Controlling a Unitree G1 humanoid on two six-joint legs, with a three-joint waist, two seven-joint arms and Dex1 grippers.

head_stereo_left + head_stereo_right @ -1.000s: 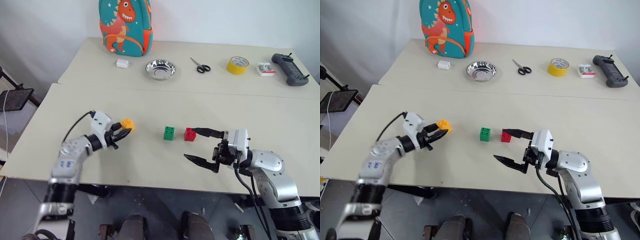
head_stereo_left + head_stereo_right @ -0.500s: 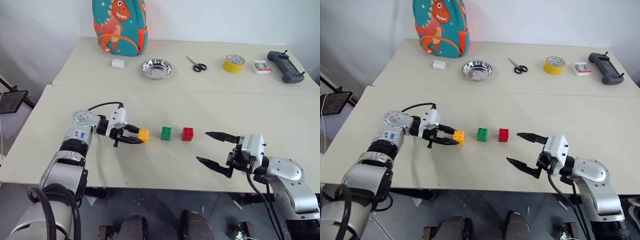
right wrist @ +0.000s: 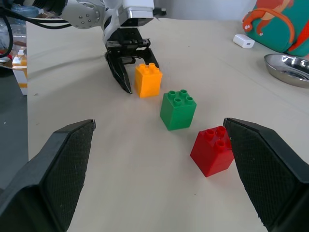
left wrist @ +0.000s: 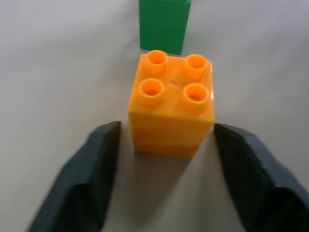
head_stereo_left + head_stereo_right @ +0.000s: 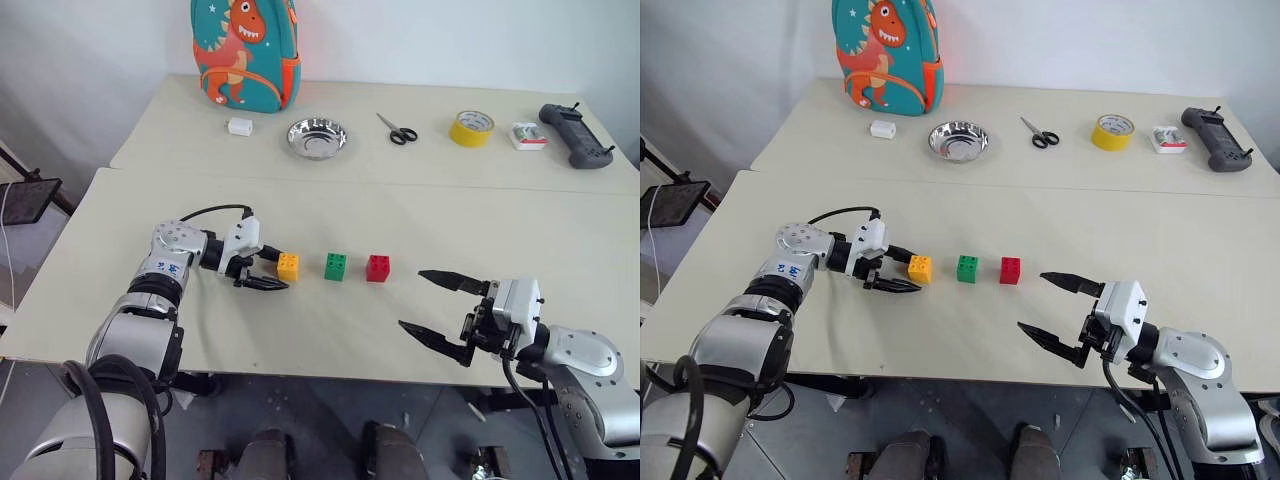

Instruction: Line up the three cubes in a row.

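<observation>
The orange cube (image 5: pixel 288 266), green cube (image 5: pixel 336 265) and red cube (image 5: pixel 378 268) stand in a row on the table (image 5: pixel 560 240); light, rigid, slick plastic best pinched across flat sides; left claw (image 5: pixel 268 270) apart astride orange, right claw (image 5: pixel 436 305) apart

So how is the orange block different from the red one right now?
The orange block sits at the left end of the row, between the open fingers of the left end effector; the red block sits at the right end with nothing around it. Orange stands beside the green block on its left, red on its right. Both are studded cubes of like size, upright on the table.
</observation>
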